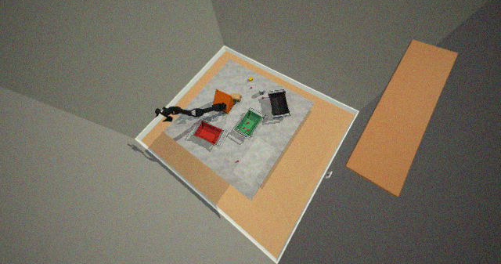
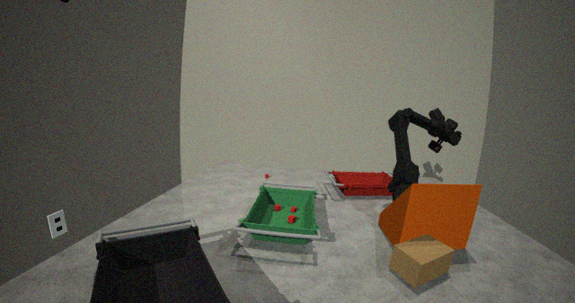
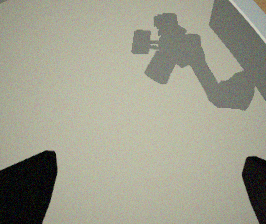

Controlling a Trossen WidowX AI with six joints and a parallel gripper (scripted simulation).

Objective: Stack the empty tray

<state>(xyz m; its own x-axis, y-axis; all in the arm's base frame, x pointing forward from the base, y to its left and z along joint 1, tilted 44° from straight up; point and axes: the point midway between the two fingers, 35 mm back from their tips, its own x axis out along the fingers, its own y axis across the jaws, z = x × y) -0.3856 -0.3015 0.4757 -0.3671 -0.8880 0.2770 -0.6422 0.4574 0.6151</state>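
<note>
The green tray (image 1: 253,115) (image 2: 280,236) stands upright on the table with several small red blocks inside. Its two wire bars lie out over its ends; the near bar (image 2: 280,233) shows in the exterior view. A red tray (image 1: 208,134) (image 2: 366,190) with wire bars at its ends lies to one side, with no blocks seen inside. A black tray (image 1: 279,103) (image 2: 154,267) lies on the other side; its inside is too dark to tell fully. My gripper (image 1: 162,116) (image 3: 154,166) is open and empty, raised high, facing the wall and away from all trays.
An orange slanted block (image 1: 223,99) (image 2: 442,213) stands by the arm's base, with a tan wooden block (image 1: 236,97) (image 2: 420,264) next to it. A yellow piece (image 1: 250,79) and a stray red block (image 1: 237,161) (image 2: 267,175) lie on the table. A small grey object (image 1: 261,92) lies near the black tray.
</note>
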